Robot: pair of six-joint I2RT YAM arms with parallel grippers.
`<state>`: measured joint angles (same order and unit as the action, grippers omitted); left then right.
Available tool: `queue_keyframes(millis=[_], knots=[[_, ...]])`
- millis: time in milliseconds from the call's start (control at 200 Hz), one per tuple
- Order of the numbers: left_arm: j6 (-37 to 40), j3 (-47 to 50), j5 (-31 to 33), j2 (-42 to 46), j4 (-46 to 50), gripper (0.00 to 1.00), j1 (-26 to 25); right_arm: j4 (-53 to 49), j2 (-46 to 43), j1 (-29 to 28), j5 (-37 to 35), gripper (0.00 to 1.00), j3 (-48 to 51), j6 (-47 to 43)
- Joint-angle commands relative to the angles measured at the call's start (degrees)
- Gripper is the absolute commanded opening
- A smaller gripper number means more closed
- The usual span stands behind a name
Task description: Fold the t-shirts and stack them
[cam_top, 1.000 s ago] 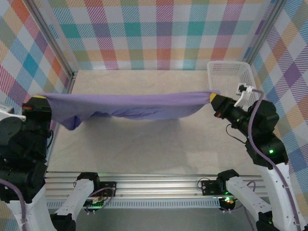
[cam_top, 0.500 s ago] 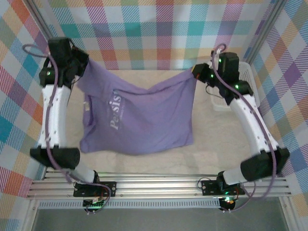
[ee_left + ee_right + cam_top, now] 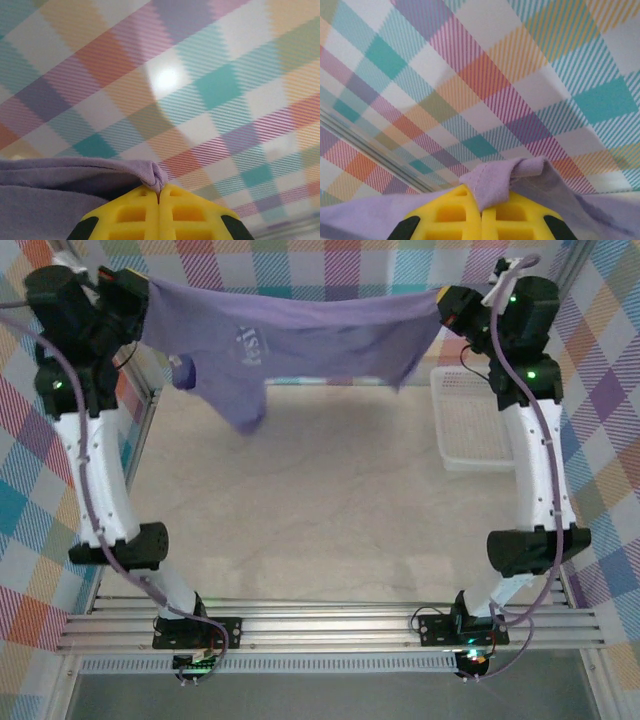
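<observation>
A lavender-purple t-shirt (image 3: 300, 340) with a small white print hangs stretched high between both arms, in front of the back wall. My left gripper (image 3: 140, 285) is shut on its left corner, and the wrist view shows fabric (image 3: 145, 172) pinched between the yellow fingers (image 3: 125, 215). My right gripper (image 3: 443, 302) is shut on the right corner, where a fold of cloth (image 3: 505, 182) bunches over the yellow fingers (image 3: 520, 217). The shirt sags in the middle and a twisted sleeve (image 3: 245, 415) dangles lower left.
A white lattice basket (image 3: 478, 415) sits on the table at the right, below the right arm. The pale tabletop (image 3: 300, 520) lies under the shirt. Plaid walls enclose the back and sides. An aluminium rail (image 3: 320, 625) runs along the near edge.
Both arms have swung up and back, lifting the shirt further and pulling it taut high against the back wall. Both grips have stayed shut on its corners.
</observation>
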<state>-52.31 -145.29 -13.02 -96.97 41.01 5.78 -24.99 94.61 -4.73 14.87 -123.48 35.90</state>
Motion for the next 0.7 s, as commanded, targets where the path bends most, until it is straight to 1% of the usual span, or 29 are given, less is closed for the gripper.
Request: queue_keyframes(millis=[0,60,115,215,285,400,470,545,695], knots=[[1.3,4.5,-0.9,8.5,-2.3,0.0,0.5,-2.8,-3.4,0.8,-0.1,0.0,1.8,-1.3],[0.8,13.5,-1.6,13.6,-3.2,0.0,0.5,-4.0,-5.6,0.8,-0.6,0.0,5.9,-2.3],[0.5,23.6,-1.4,19.0,-4.2,0.0,0.5,-3.6,-8.6,0.8,-1.8,0.0,12.5,-2.9],[-3.7,46.4,-3.0,29.6,-9.9,0.0,-0.2,-2.2,-14.5,0.8,-3.9,0.0,26.6,-4.0],[-7.2,62.3,-3.8,35.3,-13.4,0.0,-2.1,-1.3,-18.2,0.8,-4.7,0.0,37.4,-4.5],[-9.5,82.6,-4.2,41.4,-13.0,0.0,-6.1,0.6,-21.6,0.8,-4.7,0.0,54.4,-3.6],[-11.4,92.0,-3.6,44.7,-12.4,0.0,-8.9,0.0,-21.5,0.8,-5.7,0.0,62.3,-2.2],[-14.0,100.6,-2.7,47.1,-12.6,0.0,-12.5,-2.0,-19.1,0.8,-6.7,0.0,66.9,-1.8],[-14.3,107.4,-1.5,44.6,-10.6,0.0,-18.7,-3.8,-13.8,0.8,-9.3,0.0,69.7,-2.4]])
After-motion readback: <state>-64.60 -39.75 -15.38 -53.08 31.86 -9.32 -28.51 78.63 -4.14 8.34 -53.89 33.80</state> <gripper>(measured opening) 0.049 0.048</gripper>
